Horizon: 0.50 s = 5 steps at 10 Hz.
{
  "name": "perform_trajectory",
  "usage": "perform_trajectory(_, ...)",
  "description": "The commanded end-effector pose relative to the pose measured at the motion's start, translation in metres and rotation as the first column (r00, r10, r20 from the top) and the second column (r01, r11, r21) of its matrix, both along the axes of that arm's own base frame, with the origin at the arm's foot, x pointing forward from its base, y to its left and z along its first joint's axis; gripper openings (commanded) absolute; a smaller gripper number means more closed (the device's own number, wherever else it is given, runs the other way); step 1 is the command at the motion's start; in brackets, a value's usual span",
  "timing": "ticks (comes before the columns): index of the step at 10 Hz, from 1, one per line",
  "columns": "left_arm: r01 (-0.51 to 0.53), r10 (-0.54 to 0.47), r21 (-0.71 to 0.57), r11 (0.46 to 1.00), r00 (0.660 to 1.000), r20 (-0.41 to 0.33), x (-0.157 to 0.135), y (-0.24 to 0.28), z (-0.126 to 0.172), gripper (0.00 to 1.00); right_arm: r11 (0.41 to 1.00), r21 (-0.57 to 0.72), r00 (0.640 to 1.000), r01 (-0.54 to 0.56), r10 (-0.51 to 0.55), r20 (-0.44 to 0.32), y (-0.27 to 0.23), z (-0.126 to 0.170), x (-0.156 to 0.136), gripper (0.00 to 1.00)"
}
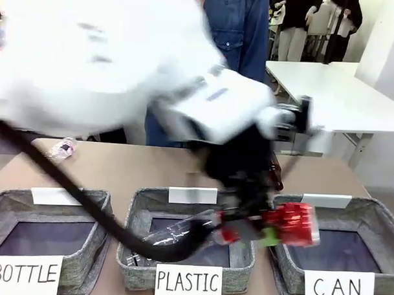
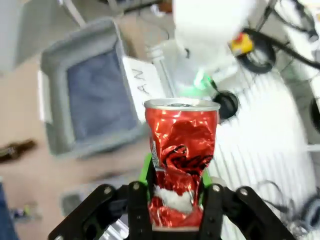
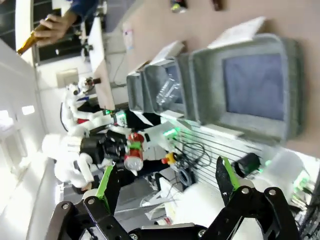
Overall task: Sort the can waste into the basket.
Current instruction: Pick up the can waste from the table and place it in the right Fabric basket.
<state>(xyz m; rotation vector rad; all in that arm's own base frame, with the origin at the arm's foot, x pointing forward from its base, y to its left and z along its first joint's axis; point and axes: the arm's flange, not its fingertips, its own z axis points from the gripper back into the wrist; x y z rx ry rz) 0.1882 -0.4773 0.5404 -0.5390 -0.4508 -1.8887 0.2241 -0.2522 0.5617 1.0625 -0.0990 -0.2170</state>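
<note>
My left gripper (image 1: 262,231) reaches across from the left and is shut on a crushed red can (image 1: 291,223). It holds the can in the air over the near left rim of the grey basket (image 1: 375,222) signed "CAN". In the left wrist view the can (image 2: 180,150) stands upright between the green pads of the left gripper (image 2: 176,180), and the CAN basket (image 2: 55,75) lies beyond it with nothing visible inside. My right gripper (image 3: 167,182) is open with nothing between its fingers, off the table's edge beside the CAN basket (image 3: 290,75).
Grey baskets signed "PLASTIC" (image 1: 138,213) and "BOTTLE" (image 1: 97,238) stand left of the CAN one; a clear bottle lies in the PLASTIC one. A clear plastic bottle (image 1: 61,149) and a brown bottle (image 2: 15,150) lie on the table. A person stands at the far side, with a hand (image 3: 60,22) holding a brown bottle.
</note>
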Motion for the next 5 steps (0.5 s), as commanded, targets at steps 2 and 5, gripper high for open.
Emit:
perform_trajectory(2,0.079,-0.082,0.044,0.996,0.994,0.070,0.067,-0.155,-0.035,0.38,1.000,0.000,1.000,0.000,0.000,0.000,0.000,0.000,0.000,1.00)
perform_trajectory(5,0.073,-0.080,0.072,0.995,0.992,0.098,0.069,-0.214,-0.080,0.38,1.000,0.000,1.000,0.000,0.000,0.000,0.000,0.000,0.000,1.00)
